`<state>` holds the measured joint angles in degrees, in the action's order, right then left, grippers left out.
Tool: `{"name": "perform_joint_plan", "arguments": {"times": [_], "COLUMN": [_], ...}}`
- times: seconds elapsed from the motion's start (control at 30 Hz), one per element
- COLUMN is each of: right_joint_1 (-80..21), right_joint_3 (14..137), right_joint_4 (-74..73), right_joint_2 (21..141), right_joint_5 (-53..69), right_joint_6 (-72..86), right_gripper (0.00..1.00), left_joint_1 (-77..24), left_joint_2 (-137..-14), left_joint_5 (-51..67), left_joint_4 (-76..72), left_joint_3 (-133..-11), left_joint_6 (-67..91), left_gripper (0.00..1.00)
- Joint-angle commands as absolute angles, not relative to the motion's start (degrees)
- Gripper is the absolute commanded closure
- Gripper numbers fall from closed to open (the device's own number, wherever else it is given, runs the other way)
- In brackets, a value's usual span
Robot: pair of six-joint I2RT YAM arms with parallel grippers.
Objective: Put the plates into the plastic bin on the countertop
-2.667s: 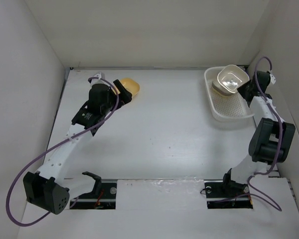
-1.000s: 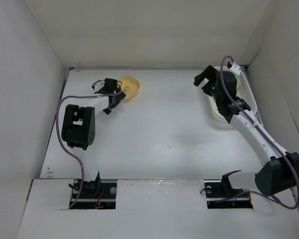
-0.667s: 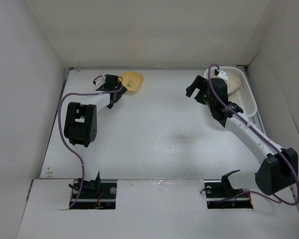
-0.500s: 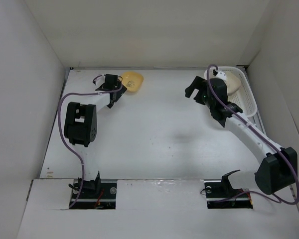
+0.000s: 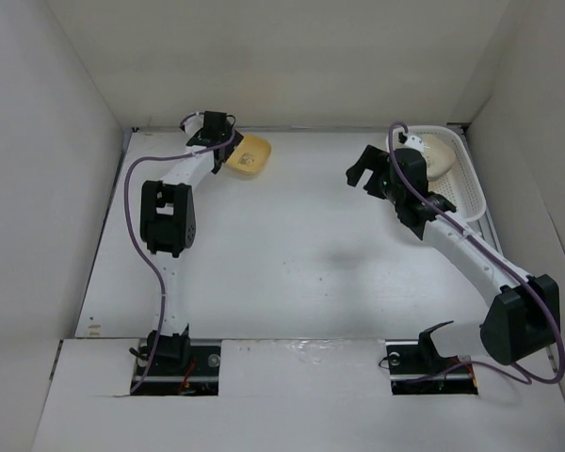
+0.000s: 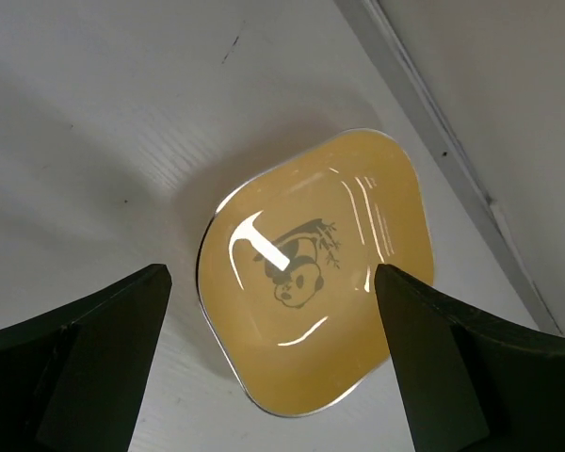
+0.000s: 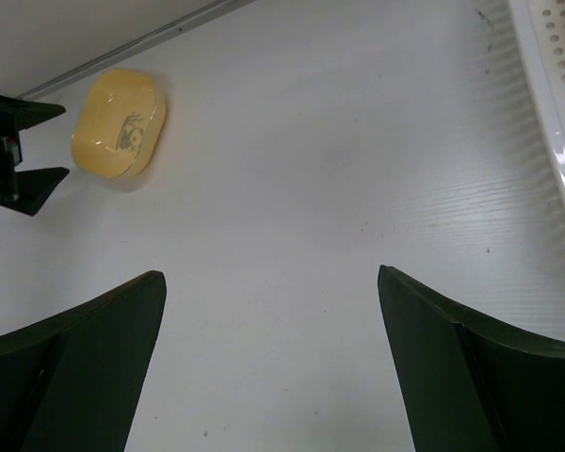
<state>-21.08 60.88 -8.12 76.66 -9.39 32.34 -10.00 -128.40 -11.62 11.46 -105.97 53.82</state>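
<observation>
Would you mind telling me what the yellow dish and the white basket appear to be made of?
The yellow dish looks like glossy melamine or glazed ceramic: sharp bright highlights on a smooth surface; I cannot tell which. The white basket looks like moulded glossy plastic: even rows of round holes.

Only a perforated strip of the plastic bin [image 7: 560, 85] shows, cropped at the right wrist view's upper right edge. From above, the right arm [image 5: 461, 250] covers its left wall; the cream plates [image 5: 443, 151] inside cannot be counted.
</observation>
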Motion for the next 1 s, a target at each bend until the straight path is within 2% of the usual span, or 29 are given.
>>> {"name": "perform_joint_plan", "arguments": {"times": [0.0,0.13,0.27,0.37,0.4,0.43,0.47,0.5,0.7,0.8,0.83,0.97], "right_joint_1": [-21.1,-20.6,-20.0,-20.0,-20.0,-20.0,-19.5,-19.5,-19.5,-23.4,-24.5,-27.4], "right_joint_3": [60.6,60.6,60.6,60.0,60.0,60.0,60.0,60.0,59.5,60.4,61.8,62.9], "right_joint_4": [-4.6,-4.6,-4.0,-3.5,-3.5,-3.5,-3.5,-3.5,-2.3,-1.8,-1.8,-3.9], "right_joint_2": [76.1,76.1,76.7,76.7,76.7,76.1,76.1,75.5,75.0,75.0,75.8,77.6], "right_joint_5": [-8.8,-8.3,-7.0,-6.4,-6.4,-6.4,-5.8,-5.8,-0.6,2.7,2.7,0.3], "right_joint_6": [31.6,31.6,31.6,32.2,32.2,32.2,32.2,32.2,29.8,23.6,22.2,18.3], "right_gripper": [0.0,0.0,0.0,0.0,0.0,0.0,0.0,0.0,0.01,0.01,0.01,0.01], "left_joint_1": [-9.7,-9.7,-9.7,-9.7,-9.7,-9.7,-9.7,-9.7,-10.3,-13.1,-14.0,-19.0], "left_joint_2": [-131.5,-128.3,-128.5,-133.6,-134.8,-135.9,-136.7,-137.8,-135.8,-125.4,-119.0,-105.5], "left_joint_5": [-12.8,-13.4,-14.6,-14.0,-14.0,-14.0,-13.3,-13.3,-16.5,-18.7,-18.1,-15.2], "left_joint_4": [21.3,19.5,18.7,21.6,23.9,24.5,25.2,25.8,28.1,20.6,17.8,9.4], "left_joint_3": [-111.9,-105.9,-104.7,-110.3,-111.8,-112.9,-113.8,-115.1,-115.1,-105.2,-98.6,-85.4], "left_joint_6": [55.0,56.2,56.2,55.5,54.9,54.9,54.9,54.9,52.3,45.5,42.7,35.6], "left_gripper": [0.12,0.14,0.25,0.43,0.53,0.76,0.84,0.97,1.0,1.0,1.0,1.0]}}
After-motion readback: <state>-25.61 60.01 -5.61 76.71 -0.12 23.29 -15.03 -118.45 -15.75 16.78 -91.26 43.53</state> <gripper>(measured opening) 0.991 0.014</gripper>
